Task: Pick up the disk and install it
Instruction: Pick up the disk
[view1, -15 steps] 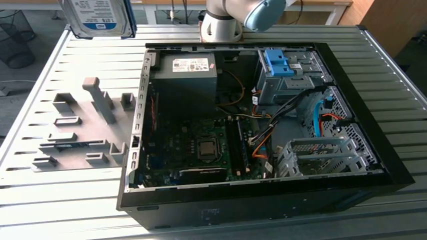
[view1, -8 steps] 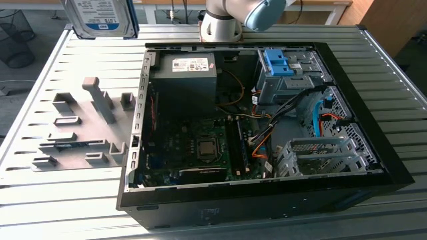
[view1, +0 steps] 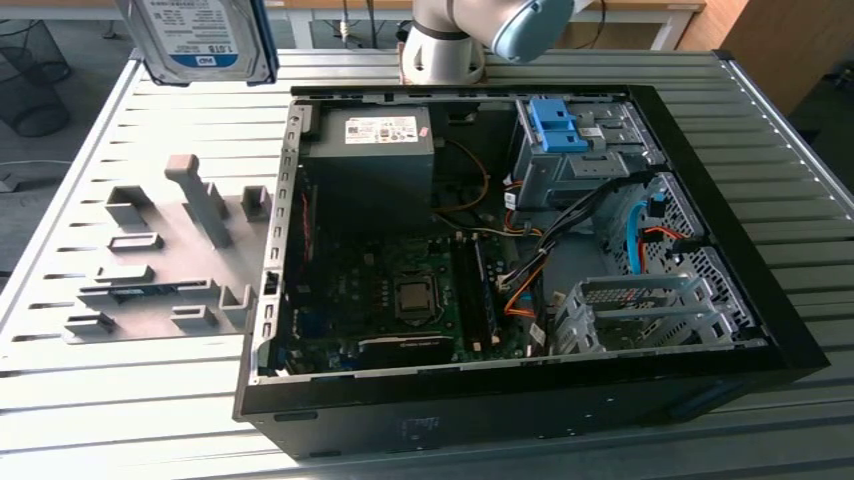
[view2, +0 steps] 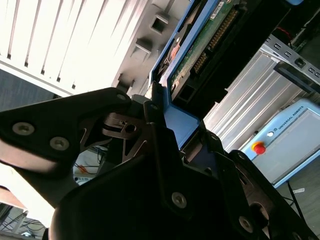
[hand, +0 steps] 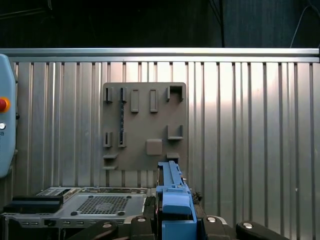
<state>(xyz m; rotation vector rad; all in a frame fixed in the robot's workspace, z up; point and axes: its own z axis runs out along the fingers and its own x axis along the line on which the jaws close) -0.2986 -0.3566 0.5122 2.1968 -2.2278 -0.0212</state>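
The disk (view1: 200, 40), silver with a white-and-blue label and blue side rails, hangs in the air at the exterior view's upper left, above the table's far corner and clear of the open computer case (view1: 267, 330). In the second wrist view my gripper (view2: 181, 125) is shut on it: black fingers (view2: 152, 112) press on its blue rail, and the disk's green circuit-board underside (view2: 205, 37) extends beyond them. The first wrist view shows the disk's blue rail edge (hand: 172, 192) standing up between the gripper's black parts, over the table.
Inside the case sit a dark grey power supply (view1: 367, 170), a motherboard (view1: 400, 290), a blue bracket (view1: 554, 125) at the drive bay and metal cages (view1: 641, 310). A grey fixture plate (view1: 160, 260) (hand: 145, 127) lies on the slatted metal table (view1: 134, 400). A pendant (view2: 290, 135) lies nearby.
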